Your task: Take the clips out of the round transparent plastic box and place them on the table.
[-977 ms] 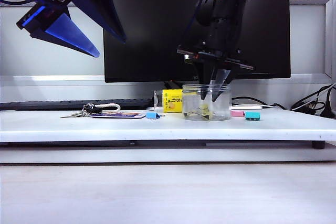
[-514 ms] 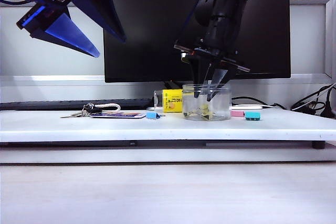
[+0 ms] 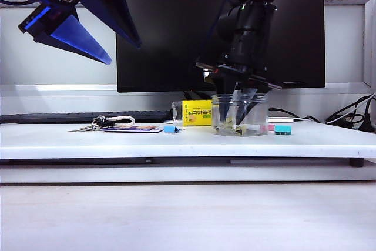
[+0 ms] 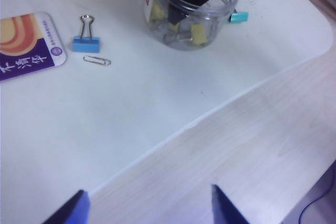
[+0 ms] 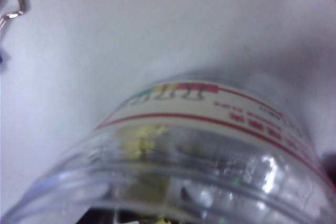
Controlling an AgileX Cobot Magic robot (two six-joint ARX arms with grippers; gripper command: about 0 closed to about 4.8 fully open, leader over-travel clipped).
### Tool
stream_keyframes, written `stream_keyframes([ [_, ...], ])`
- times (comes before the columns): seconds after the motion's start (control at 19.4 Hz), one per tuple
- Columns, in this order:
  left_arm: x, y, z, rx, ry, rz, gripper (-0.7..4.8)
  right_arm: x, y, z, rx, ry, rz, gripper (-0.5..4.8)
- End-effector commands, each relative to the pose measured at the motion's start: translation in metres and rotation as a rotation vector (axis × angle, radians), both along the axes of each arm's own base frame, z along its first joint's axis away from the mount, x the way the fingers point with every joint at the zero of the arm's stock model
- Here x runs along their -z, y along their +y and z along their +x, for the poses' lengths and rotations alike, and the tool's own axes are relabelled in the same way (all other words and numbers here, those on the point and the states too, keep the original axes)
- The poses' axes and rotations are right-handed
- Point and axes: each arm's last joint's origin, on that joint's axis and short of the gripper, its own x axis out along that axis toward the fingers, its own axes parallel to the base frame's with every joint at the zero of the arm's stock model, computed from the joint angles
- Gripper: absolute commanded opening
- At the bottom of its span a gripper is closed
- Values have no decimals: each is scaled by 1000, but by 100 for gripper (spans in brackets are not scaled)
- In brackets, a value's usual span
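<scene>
Low frontal exterior; wrist views overhead, sharing the jar (image 3: pixel 239 116).

Black arms — translucent blue wedge-shaped left tool (image 3: pixel 88 27)

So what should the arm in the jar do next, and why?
Probably close the right tool on one yellow clip and lift. Its fingers are down inside the jar among the clips; others already lie on the table. Left tool waits, open.

Blue clip (image 4: pixel 83 43), paperclip (image 4: pixel 97 60), card (image 4: pixel 26 45), yellow-labelled container (image 3: pixel 197 113).
</scene>
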Motion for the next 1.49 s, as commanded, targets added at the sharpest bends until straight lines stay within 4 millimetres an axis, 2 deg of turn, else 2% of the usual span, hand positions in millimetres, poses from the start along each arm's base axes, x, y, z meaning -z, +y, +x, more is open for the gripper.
stream_keyframes([
  [0.05,-2,0,0,10,-11,-4,310,-2,0,0,-3,-10,-1,158],
  [0.21,-3,-1,0,13,-17,-1,310,-1,0,1,1,-22,-20,142],
  [0.31,-3,-1,0,14,-18,-1,310,-1,0,1,1,-25,-20,102],
  [0.46,-3,-1,0,14,-19,-1,310,-1,1,2,1,-38,-14,102],
  [0.57,-3,-1,0,14,-19,0,310,-1,1,3,1,-41,-13,82],
  [0.93,-3,0,0,15,-23,5,310,-3,1,2,1,-42,-12,81],
  [1.13,-3,0,0,18,-27,7,310,-16,0,2,1,-62,0,81],
  [1.49,-2,0,0,31,-32,32,310,-56,-2,-6,1,-139,79,81],
])
